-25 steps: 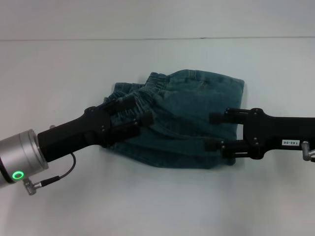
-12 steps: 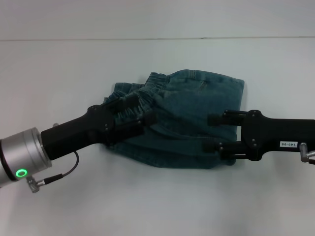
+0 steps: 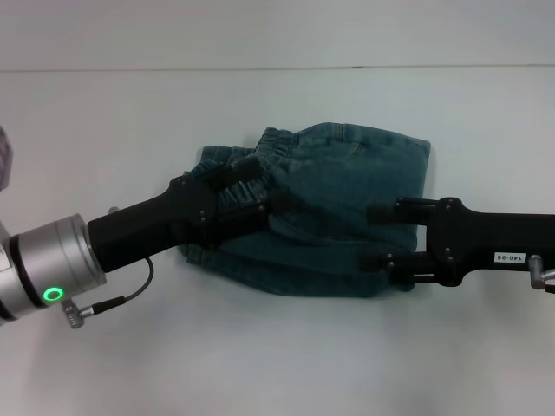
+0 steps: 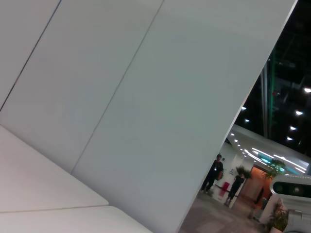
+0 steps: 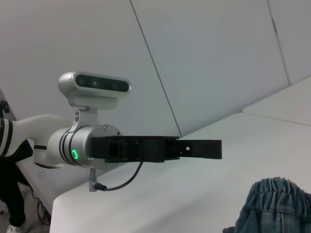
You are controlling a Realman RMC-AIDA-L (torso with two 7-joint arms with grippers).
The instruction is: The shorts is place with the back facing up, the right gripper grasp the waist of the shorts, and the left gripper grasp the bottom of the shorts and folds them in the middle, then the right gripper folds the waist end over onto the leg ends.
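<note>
A small white label [image 3: 506, 257] is sitting on the black arm of the right gripper [image 3: 379, 235], behind its fingers. Its print is showing upside down in the head view and seems to read "T40-06", though the characters are barely legible.

The shorts [image 3: 329, 217] lie folded on the table [image 3: 277, 364], central and slightly toward my right, with the gathered waist [image 3: 251, 169] at their left rear. My left gripper [image 3: 269, 192] reaches in from the front left, its tips over the waist area of the shorts. My right gripper [image 3: 375, 236] comes in from the right, level with the shorts' front right portion, both fingers [image 3: 390, 211] over the fabric.
</note>
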